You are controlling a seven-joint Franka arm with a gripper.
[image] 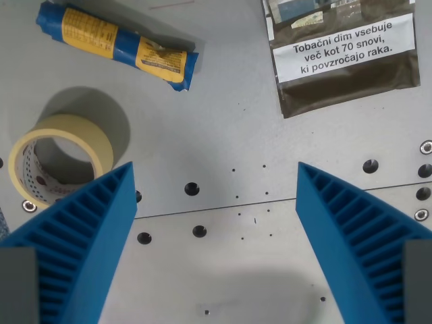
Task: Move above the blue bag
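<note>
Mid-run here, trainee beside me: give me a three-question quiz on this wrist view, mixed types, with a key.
1. True or false: the gripper is closed on the blue bag.
2. Multiple choice: which item lies at the wrist view's upper right? A) the roll of tape B) the blue bag C) the brown pouch with a white warning label
3. Fill in: the roll of tape lies toward the wrist view's ____ edge, partly behind a blue finger.

Key
1. False: the jaws are spread wide with bare table between them.
2. C: the brown pouch.
3. Left.
</note>
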